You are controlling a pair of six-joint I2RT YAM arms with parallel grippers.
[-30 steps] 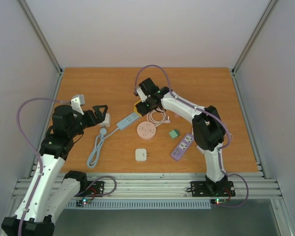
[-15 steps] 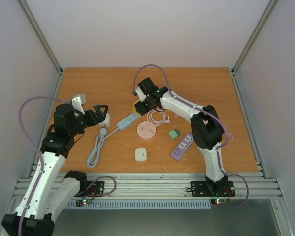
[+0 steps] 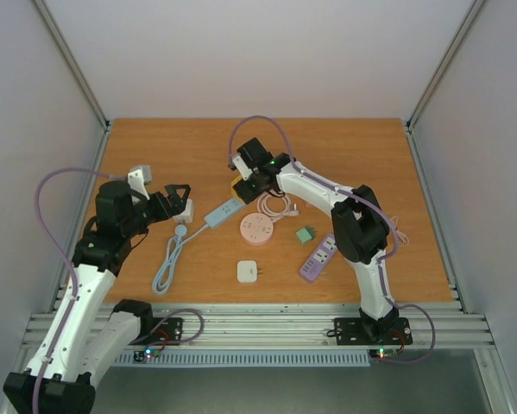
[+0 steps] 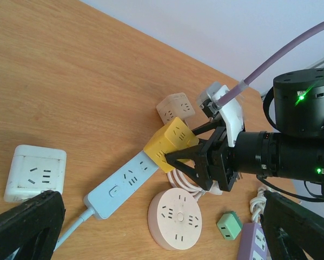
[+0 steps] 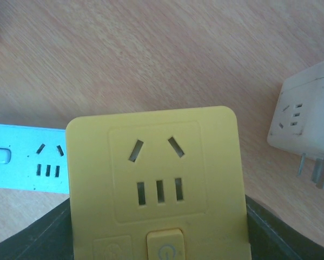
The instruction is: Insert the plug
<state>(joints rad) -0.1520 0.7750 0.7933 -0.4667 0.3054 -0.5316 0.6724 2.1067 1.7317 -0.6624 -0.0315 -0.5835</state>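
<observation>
Here the yellow cube adapter (image 4: 167, 140), the plug to be inserted, sits clamped in the right gripper (image 4: 179, 147), whose jaws close on two of its opposite sides. In the right wrist view its socket face and button fill the lower middle of the frame. Its prongs are hidden, so their orientation cannot be told. The adapter lies at the far end of the light blue power strip (image 3: 223, 211), tilted, with one lower corner just beside the strip's end. Whether that corner touches the strip or the table (image 3: 154, 147) cannot be told.

Over the past second the right arm has held the adapter nearly still, with no change in its grip. The adapter is not seated in any socket, so this reads as positioning above the strip and insertion is not yet begun. The next move probably calls for bringing the prongs square over one of the strip's outlets before pressing down.

The left gripper (image 3: 176, 198) has stayed spread fully apart and empty beside a white square socket (image 4: 34, 172). It is near the strip's cable end and may be placed to steady it.

Nearby lie a beige cube adapter (image 4: 175, 108), a round pink socket (image 3: 256, 229), a small green adapter (image 3: 305, 234) and a purple strip (image 3: 319, 257).
</observation>
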